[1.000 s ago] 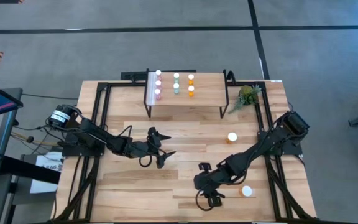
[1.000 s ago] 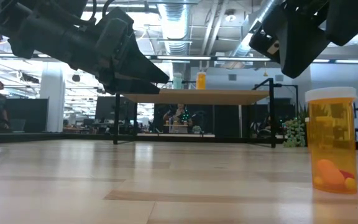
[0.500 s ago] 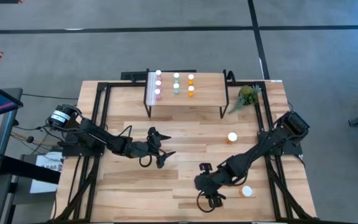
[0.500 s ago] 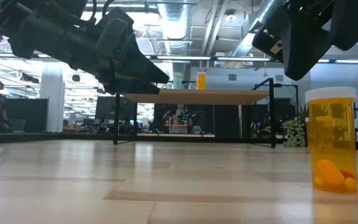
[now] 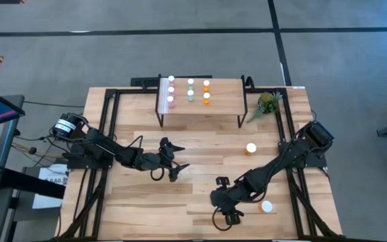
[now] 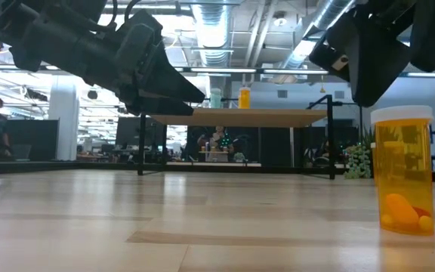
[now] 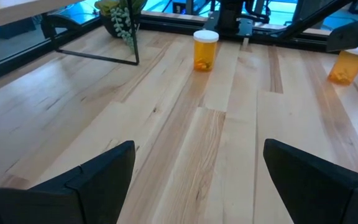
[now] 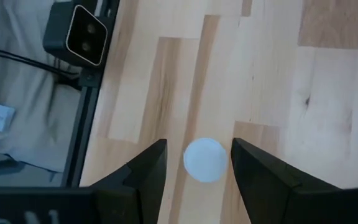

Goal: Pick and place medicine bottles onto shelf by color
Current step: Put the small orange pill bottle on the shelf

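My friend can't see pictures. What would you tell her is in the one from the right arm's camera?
Looking straight down, the right end effector has its two dark fingers open on either side of a bottle's round white cap, not touching it. Underneath is the light wooden table, and past its edge sits a small black camera box.

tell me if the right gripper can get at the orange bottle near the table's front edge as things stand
Probably yes. The right gripper hangs right over that orange bottle, fingers apart either side of its white cap, nothing between them.
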Robot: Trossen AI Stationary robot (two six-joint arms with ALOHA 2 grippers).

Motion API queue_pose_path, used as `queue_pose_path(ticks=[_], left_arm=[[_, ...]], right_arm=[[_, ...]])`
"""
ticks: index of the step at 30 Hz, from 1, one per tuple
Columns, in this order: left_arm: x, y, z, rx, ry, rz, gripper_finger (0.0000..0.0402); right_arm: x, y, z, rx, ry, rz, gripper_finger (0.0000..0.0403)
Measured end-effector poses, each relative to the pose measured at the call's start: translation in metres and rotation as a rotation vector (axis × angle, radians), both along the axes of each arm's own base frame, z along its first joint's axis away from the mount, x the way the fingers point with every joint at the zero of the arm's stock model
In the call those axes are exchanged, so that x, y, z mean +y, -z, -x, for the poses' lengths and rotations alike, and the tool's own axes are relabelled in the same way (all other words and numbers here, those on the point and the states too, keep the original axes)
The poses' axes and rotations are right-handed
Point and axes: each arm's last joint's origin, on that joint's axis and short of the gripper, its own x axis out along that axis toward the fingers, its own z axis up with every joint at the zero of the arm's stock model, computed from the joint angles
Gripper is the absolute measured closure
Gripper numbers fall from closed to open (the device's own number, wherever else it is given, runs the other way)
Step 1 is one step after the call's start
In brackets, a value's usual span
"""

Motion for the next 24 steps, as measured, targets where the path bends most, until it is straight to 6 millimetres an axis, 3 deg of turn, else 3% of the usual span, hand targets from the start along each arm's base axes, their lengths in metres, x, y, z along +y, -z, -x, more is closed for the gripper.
queue_pose_path(ticks=[9,14,24], left_arm=[[0.000,0.000,0.000,0.000,-0.001,0.004,0.0058],[0.000,0.000,0.000,0.000,-0.001,0.004,0.0058],[0.000,0.000,0.000,-0.001,-0.002,0.005,0.0058]], right_arm=[[0.003,0.008,0.000,0.023,0.005,0.007,0.0198],[0.004,0.022,-0.002,0.072,0.004,0.028,0.0198],[0.005,0.023,-0.003,0.074,0.002,0.007,0.0198]])
